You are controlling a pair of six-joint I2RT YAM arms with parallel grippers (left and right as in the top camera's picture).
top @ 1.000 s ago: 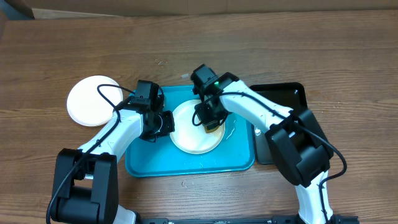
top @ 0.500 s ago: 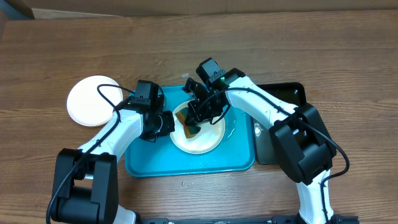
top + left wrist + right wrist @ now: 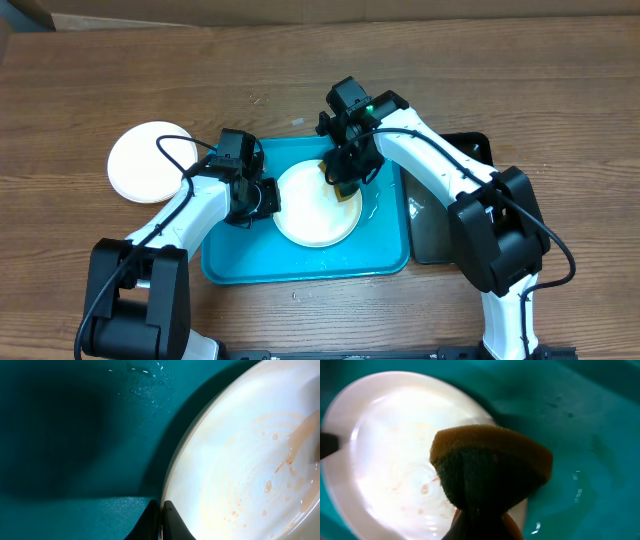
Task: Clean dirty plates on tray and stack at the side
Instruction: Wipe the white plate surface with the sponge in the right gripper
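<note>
- A pale round plate (image 3: 312, 215) is lying flat in the middle of the turquoise tray (image 3: 235, 262), a bit toward the tray's right half.
- Faint orange-red smears (image 3: 280, 467) and ring-shaped streaks are spread across the plate's inside. It looks wet and glossy.
- The plate's left rim is pinched by the left gripper (image 3: 268, 197). In the left wrist view the fingertips (image 3: 146, 527) are squeezed together with the rim caught between them.
- A sponge (image 3: 490, 465) is clamped in the right gripper (image 3: 343, 186). It has a yellow-brown top and a dark scouring side, and the jaws are tight on its narrow lower end.
- The sponge is held over the plate's upper-right edge, half over the plate and half over the tray. Whether it's actually pressed on the surface can't be told for sure.
- Water droplets (image 3: 150, 377) and a wet sheen are seen on the tray floor around the plate.
- A second plate (image 3: 150, 162), plain white, is set on the bare table (image 3: 500, 70) just to the left of the tray, not touching it.
- A black tray (image 3: 462, 150) is parked just beside the turquoise one on the right, mostly covered by the right arm.
</note>
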